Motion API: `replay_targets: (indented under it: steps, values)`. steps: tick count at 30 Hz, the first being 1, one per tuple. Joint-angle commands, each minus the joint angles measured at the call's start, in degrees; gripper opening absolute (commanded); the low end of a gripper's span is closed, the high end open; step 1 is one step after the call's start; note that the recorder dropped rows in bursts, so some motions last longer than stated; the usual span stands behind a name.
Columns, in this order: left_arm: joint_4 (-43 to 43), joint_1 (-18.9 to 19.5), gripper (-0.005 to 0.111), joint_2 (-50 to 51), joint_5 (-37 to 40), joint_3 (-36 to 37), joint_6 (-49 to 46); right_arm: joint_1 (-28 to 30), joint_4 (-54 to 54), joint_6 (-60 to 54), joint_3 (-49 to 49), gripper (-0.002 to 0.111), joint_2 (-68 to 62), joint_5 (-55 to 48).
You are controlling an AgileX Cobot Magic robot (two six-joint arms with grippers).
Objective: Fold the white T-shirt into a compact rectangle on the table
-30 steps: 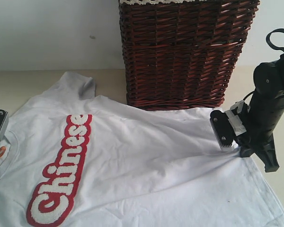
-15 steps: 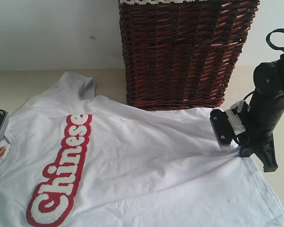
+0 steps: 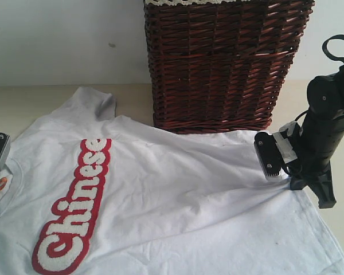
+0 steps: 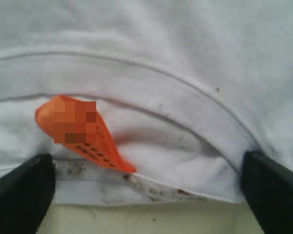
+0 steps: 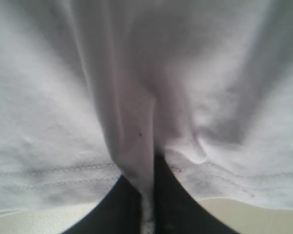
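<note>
A white T-shirt [image 3: 160,189] lies spread print-up on the cream table [image 3: 23,103], in front of a wicker basket [image 3: 218,63]. The right gripper [image 5: 149,204] is clamped tight on a pleat of hem. The left gripper [image 4: 146,200] straddles the collar, jaws wide, holding nothing. The step looks like grasping for the first fold — next, probably, the left jaws close on the collar.
</note>
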State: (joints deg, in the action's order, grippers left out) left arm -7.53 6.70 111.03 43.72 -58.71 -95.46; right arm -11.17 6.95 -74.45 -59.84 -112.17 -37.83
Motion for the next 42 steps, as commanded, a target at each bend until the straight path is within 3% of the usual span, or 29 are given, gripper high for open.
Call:
replay_targets:
  steps: [1, 14, 18, 21, 24, 26, 35, 42]
  values:
    - [-0.3, 0.1, 0.104, 2.2, -4.9, 0.6, -0.1, 0.1, -1.0, 0.1, 0.5, 0.0, -1.9, 2.6]
    - [-0.3, 0.1, 0.104, 2.3, -6.4, 0.6, 0.0, 0.1, -1.0, 0.1, 0.5, 0.0, -1.9, 2.8]
    - [-0.2, 0.1, 0.097, 2.3, -6.4, 0.6, 0.0, 0.1, -1.0, 0.1, 0.5, 0.0, -1.9, 2.8]
    - [-0.2, 0.1, 0.074, 2.3, -6.4, 0.6, 0.0, 0.1, -1.0, 0.1, 0.5, 0.0, -1.9, 2.8]
    - [-0.2, 0.1, 0.035, 2.3, -6.4, 0.6, 0.0, 0.1, -1.7, 0.1, 0.5, 0.0, -1.9, 2.8]
    - [-0.2, 0.1, 0.0, 2.3, -5.6, 0.6, 0.2, 0.1, -1.7, 0.1, 0.5, 0.0, -1.9, 2.8]
    - [1.5, 0.1, 0.0, 1.4, -4.5, 0.6, 0.3, 0.1, 1.9, 3.9, 0.5, 0.0, -1.2, 2.4]
    - [1.3, 0.1, 0.0, -7.0, -6.0, 0.6, 4.2, 0.7, 4.6, 4.3, 0.5, 0.0, 5.3, 0.9]
